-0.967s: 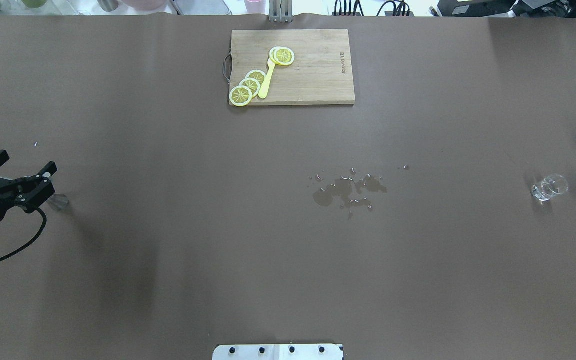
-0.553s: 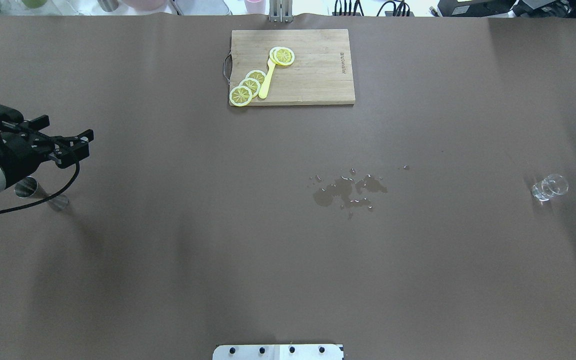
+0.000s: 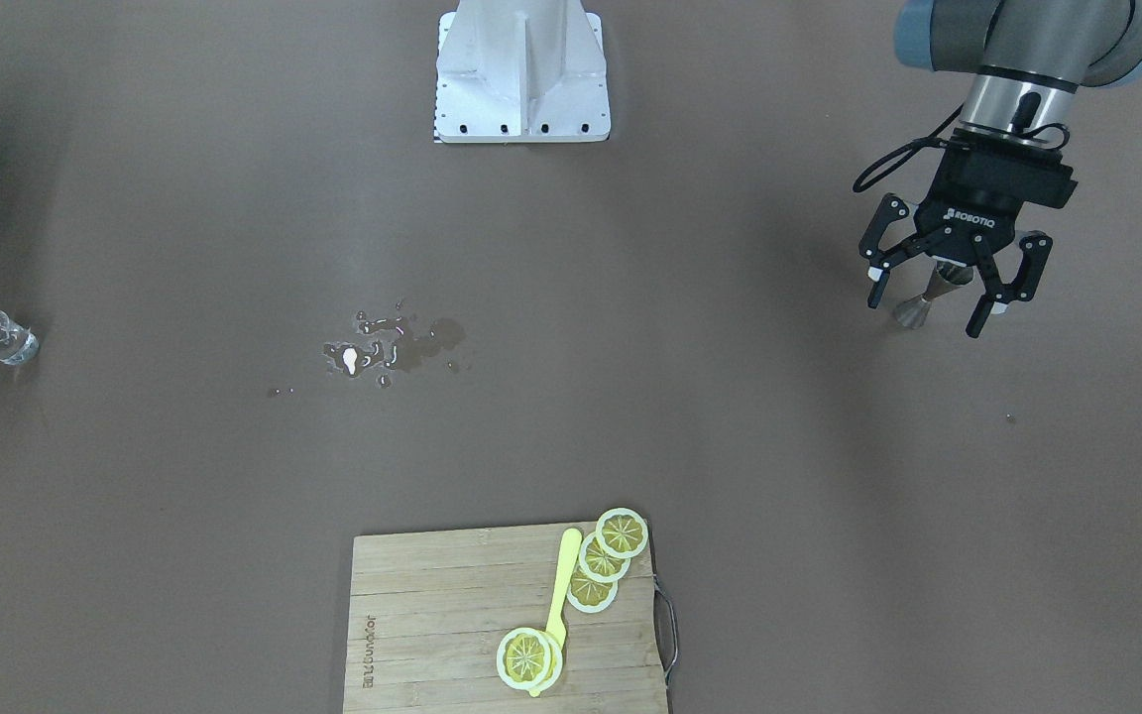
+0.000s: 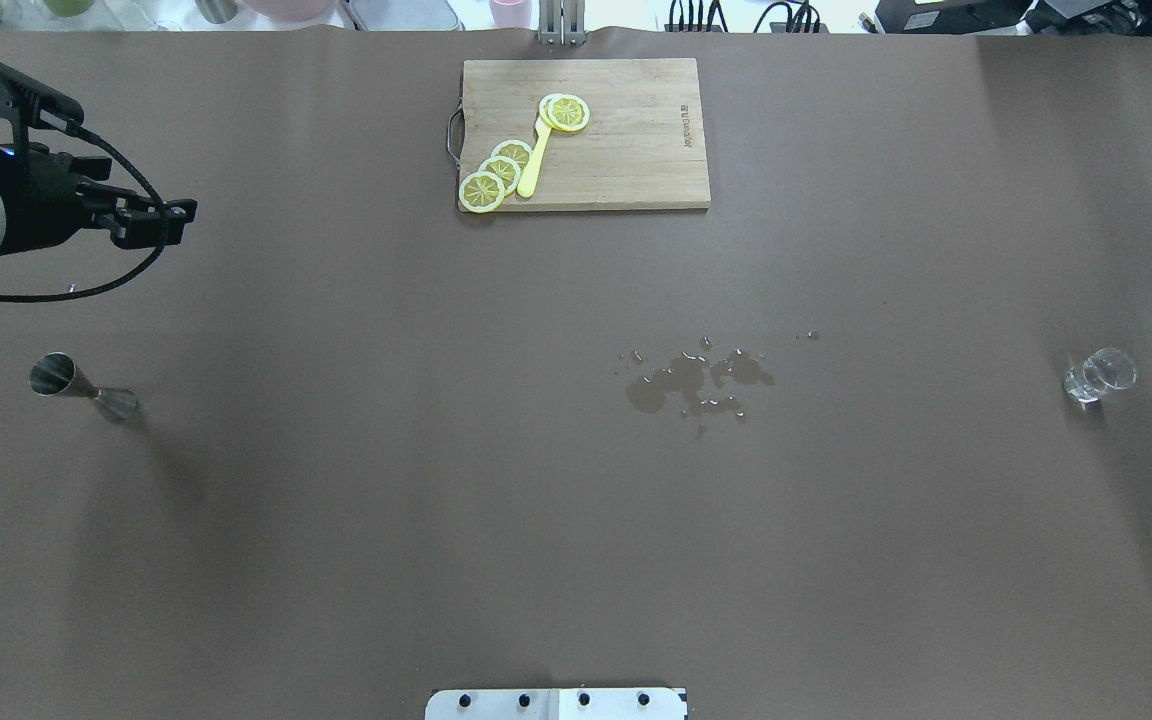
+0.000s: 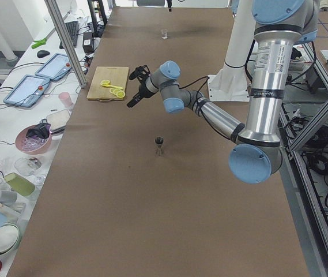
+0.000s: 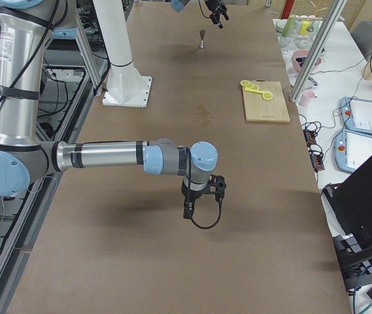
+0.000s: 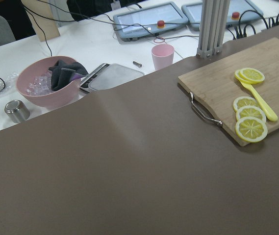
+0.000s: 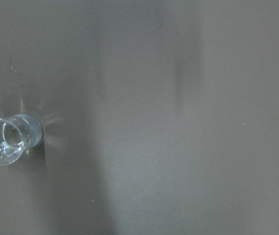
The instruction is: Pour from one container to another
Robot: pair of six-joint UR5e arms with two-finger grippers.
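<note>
- Right gripper [image 6: 202,196], lower centre of the right side view: it hangs low over bare table, and nothing shows in its grasp. Its fingers are wide apart. Its wrist camera catches the glass cup only at the left edge, so it is probably beside the cup rather than over it.
- Glass cup [image 4: 1096,375], far right of the overhead view at mid height: it stands alone on the brown table [image 4: 336,550], free of both grippers. It looks nearly empty, with a few droplets inside, but the glass is too clear to be sure.
- Puddle [image 4: 698,385], just right of centre: a dark wet patch with scattered drops, likely liquid that missed its target.
- Steel jigger [image 4: 86,388], far left at the same height: it is upright, untouched and well apart from the cup. Whether it holds liquid cannot be seen.
- Left gripper [image 3: 933,297], upper right of the front view: its fingers are spread wide and empty. It is lifted clear of the jigger and is still moving.
- Cutting board [image 4: 636,150], top centre of the overhead view: lemon slices [image 4: 496,175] and a yellow fork [image 4: 533,165] lie on it, away from the work.
</note>
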